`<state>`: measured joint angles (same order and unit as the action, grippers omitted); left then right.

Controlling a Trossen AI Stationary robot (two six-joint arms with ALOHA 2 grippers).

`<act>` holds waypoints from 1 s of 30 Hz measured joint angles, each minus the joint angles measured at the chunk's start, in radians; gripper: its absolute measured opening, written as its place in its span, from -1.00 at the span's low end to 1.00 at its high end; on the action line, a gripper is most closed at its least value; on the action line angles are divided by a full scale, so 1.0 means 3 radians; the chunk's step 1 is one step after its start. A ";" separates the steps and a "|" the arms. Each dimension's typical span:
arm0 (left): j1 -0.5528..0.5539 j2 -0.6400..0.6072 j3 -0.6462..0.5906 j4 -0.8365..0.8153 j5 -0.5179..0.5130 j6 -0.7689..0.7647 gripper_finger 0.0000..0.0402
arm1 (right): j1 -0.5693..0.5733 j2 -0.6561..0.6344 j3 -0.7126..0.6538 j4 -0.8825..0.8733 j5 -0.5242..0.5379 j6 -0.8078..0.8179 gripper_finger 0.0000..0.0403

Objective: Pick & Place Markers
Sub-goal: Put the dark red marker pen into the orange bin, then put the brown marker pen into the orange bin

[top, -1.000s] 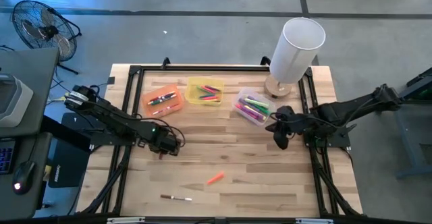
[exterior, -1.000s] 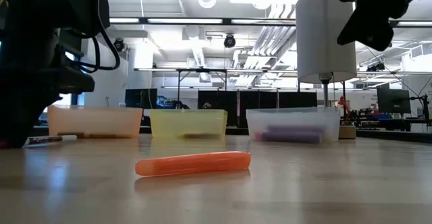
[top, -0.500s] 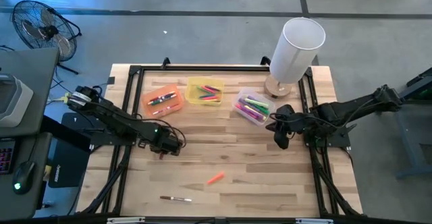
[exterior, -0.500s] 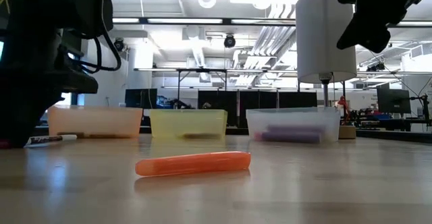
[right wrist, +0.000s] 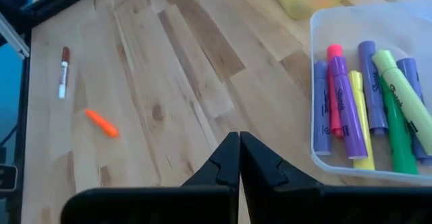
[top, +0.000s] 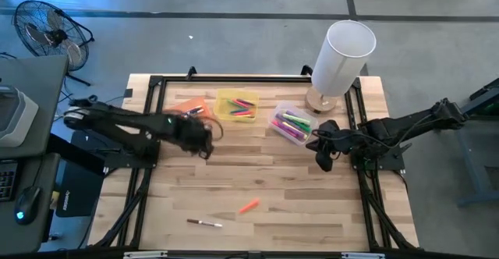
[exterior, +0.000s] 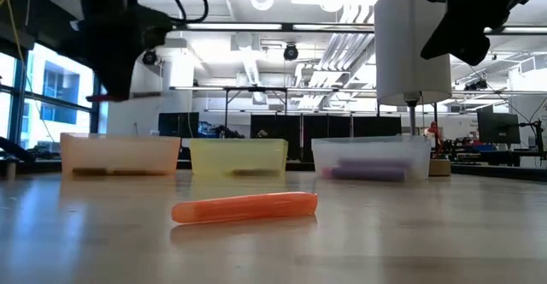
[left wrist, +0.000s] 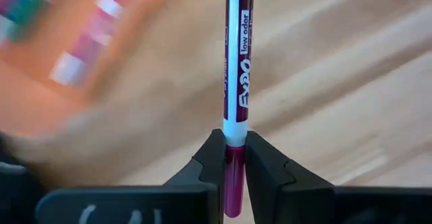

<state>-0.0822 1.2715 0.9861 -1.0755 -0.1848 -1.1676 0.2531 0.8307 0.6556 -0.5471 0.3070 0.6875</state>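
Table (top: 327, 196): pale blond wood planks, black frame.
Bins on it: orange bin (exterior: 120, 154); yellow bin (top: 236, 107); clear bin (right wrist: 378, 96), with purple, yellow, green and pink markers (right wrist: 351, 109).
Held marker (left wrist: 236, 82): white barrel, magenta cap.
Loose: orange marker (top: 249, 206); white marker (right wrist: 63, 71), dark red cap.
Lamp (top: 343, 56): white.

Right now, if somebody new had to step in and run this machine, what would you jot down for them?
Left pincer: shut on a white marker with a dark-red cap, up by the orange bin.
Right pincer: shut, holding nothing, beside the clear bin.
Done: markers already lie in the orange, yellow and clear bins.
Left: drop the held marker; then the orange marker and the thin white marker, both loose on the table.
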 joint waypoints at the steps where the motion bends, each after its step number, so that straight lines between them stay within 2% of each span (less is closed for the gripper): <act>1: 0.0127 -0.0057 0.0036 -0.0105 -0.0001 0.0191 -0.85 | 0.0000 0.0000 0.0000 0.0002 0.0006 0.0038 -1.00; 5: 0.0737 -0.0212 0.0108 -0.0244 0.0024 0.1080 -0.85 | 0.0000 0.0000 0.0000 0.0001 0.0028 0.0143 -1.00; 10: 0.1572 -0.0221 0.0109 -0.0263 0.0320 0.2334 -0.85 | -0.0001 0.0001 0.0000 0.0045 0.0148 0.0245 -1.00; 15: 0.2146 0.0071 0.0105 -0.0156 0.0522 0.3308 -0.86 | -0.0001 0.0001 0.0001 0.0226 0.0292 0.0265 -1.00; 20: 0.2393 0.0445 0.0106 -0.0139 0.0495 0.3704 -0.85 | -0.0063 0.0001 0.0003 0.0272 0.0430 0.0418 -1.00; 25: 0.2391 0.0849 0.0106 -0.0116 0.0313 0.3879 -0.65 | -0.0166 0.0001 0.0003 0.0296 0.0463 0.0499 -1.00; 30: 0.2392 0.1038 0.0106 -0.0077 0.0336 0.3914 -0.57 | -0.0242 0.0001 0.0003 0.0298 0.0464 0.0501 -1.00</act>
<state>0.6354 1.5829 1.0180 -1.0985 -0.0841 0.0067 0.1806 0.8310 0.6563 -0.4576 0.4461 0.8377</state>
